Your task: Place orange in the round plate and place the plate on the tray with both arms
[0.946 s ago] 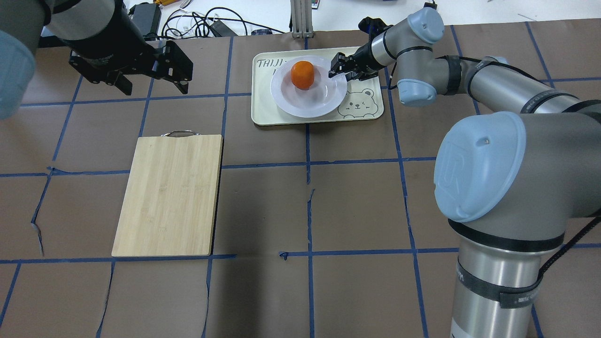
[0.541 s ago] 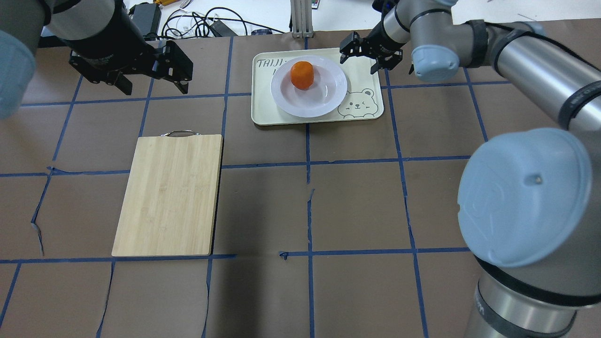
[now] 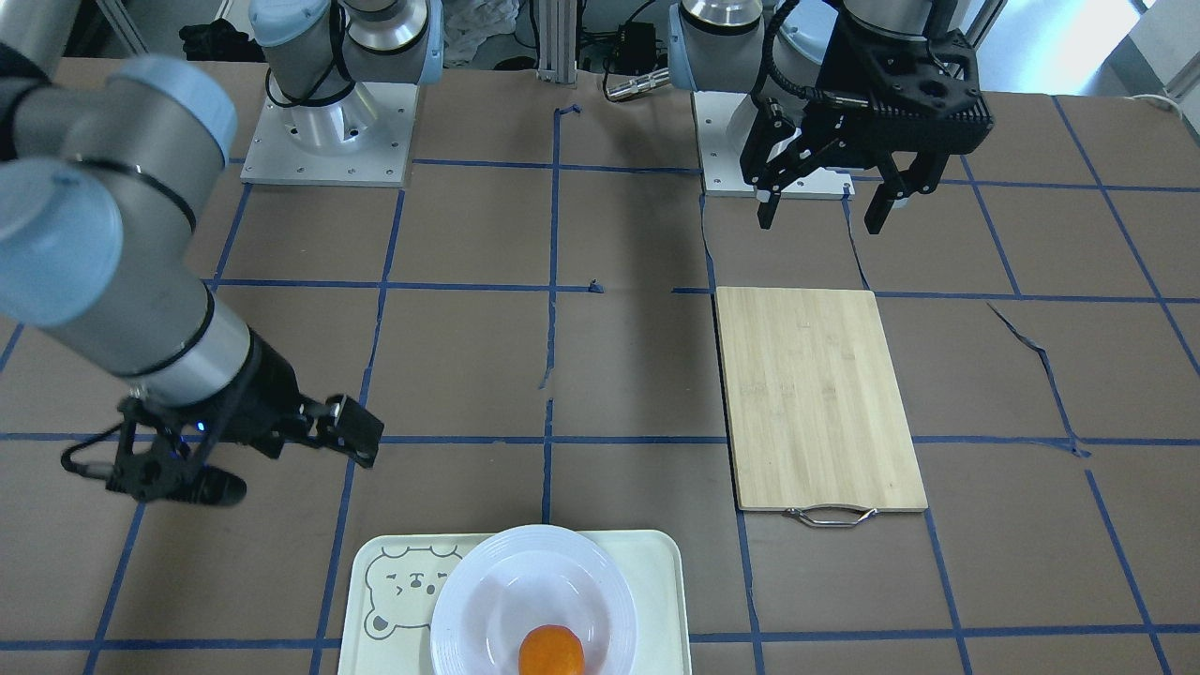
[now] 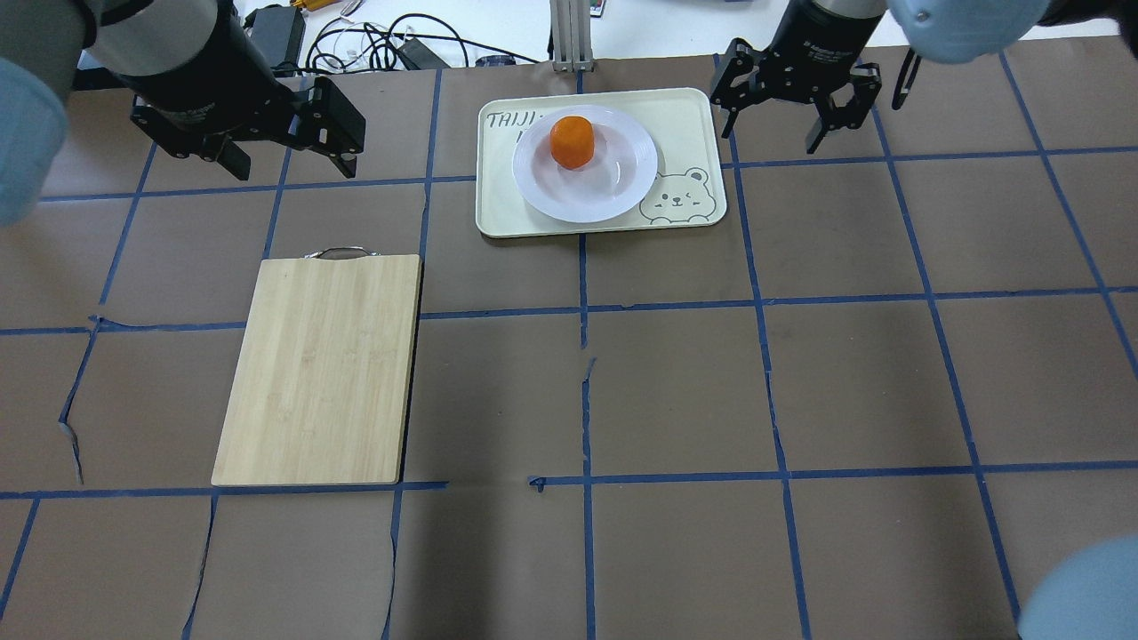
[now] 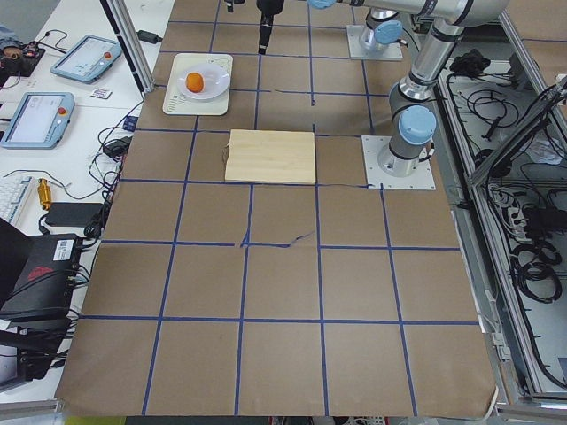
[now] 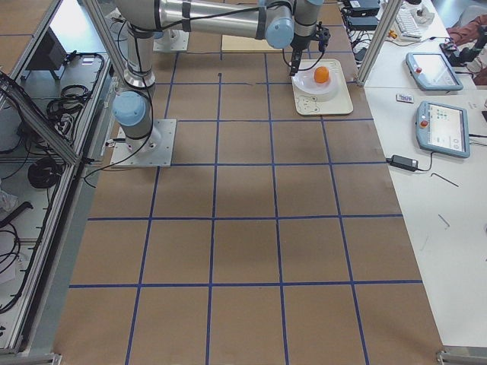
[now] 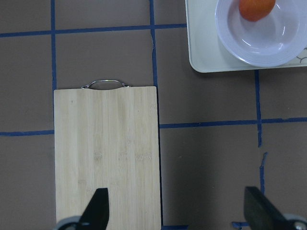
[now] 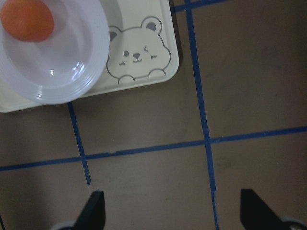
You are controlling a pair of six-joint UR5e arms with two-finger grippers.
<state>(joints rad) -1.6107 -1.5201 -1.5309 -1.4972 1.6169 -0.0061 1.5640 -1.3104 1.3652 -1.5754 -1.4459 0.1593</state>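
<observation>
Brown paper gridded with blue tape covers the table (image 4: 676,382). Fingers of the right black two-finger gripper (image 4: 770,124) hang spread wide, empty, high above the table, clear of the pale cream rectangular tray (image 4: 689,124), which bears the glossy white round plate (image 4: 613,182) with the small bright orange (image 4: 572,140) inside. Well apart, the left black two-finger gripper (image 4: 289,164) gapes empty
</observation>
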